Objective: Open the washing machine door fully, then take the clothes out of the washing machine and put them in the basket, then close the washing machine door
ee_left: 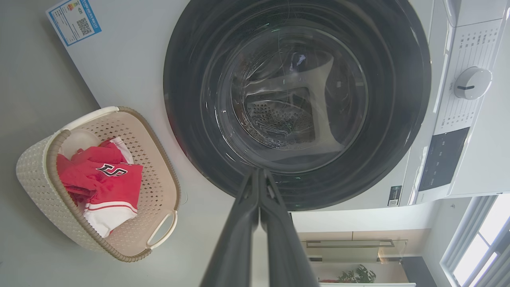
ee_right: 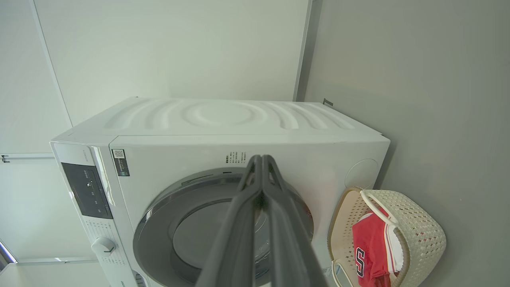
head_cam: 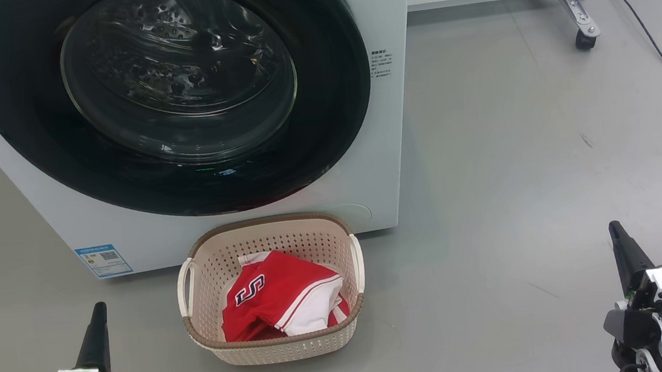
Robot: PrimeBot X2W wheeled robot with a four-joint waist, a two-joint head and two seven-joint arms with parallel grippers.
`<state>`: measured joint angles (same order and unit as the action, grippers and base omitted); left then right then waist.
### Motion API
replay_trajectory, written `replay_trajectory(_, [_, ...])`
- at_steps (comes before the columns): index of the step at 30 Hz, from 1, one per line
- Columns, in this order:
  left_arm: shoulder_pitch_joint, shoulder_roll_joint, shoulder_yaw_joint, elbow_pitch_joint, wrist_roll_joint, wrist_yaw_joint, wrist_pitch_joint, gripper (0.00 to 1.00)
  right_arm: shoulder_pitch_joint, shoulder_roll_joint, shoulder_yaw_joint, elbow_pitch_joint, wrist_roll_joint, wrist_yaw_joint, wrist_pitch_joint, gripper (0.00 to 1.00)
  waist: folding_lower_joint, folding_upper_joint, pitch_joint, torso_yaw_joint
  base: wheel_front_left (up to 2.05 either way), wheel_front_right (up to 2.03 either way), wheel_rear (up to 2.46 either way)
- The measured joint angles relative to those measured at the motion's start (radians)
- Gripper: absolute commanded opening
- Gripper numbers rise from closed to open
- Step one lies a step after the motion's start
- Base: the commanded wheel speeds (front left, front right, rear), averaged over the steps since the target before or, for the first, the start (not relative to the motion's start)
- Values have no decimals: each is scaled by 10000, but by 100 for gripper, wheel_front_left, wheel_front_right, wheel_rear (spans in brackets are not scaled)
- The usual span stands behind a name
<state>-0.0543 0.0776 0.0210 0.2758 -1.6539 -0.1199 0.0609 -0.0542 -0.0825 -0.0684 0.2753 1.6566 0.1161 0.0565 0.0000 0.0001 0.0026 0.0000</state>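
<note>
Black-rimmed round glass door point(head_cam: 175, 85) shut on white front-load washer point(head_cam: 403, 142), ahead-left; L claw point(head_cam: 98, 318) nearer than R claw point(head_cam: 621, 243), both clenched, empty. Red white-trimmed clothes point(head_cam: 281, 300) in cream perforated plastic basket point(head_cam: 267, 221) betw them.

Red clothes point(head_cam: 284, 300) lie in the basket point(head_cam: 280, 350), door point(head_cam: 176, 91) apparently shut.
</note>
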Motion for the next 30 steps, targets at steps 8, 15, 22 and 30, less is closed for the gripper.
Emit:
replay_trajectory(8, [-7,-4,10,10,0,0,0,0,-2,12,-10,10,0,2,0,0,0,0,0,0,0,0,0])
replay_trajectory(15, [-11,-6,17,15,0,0,0,0,-3,15,-15,19,0,4,2,0,0,0,-1,0,0,0,0])
replay_trajectory(22, [-13,-8,25,19,0,0,0,0,-4,19,-23,35,0,6,2,0,0,0,-1,0,0,0,0])
replay_trajectory(30, [-15,-10,29,25,0,0,10,0,-5,21,-33,50,0,56,13,0,0,0,-1,0,0,0,0])
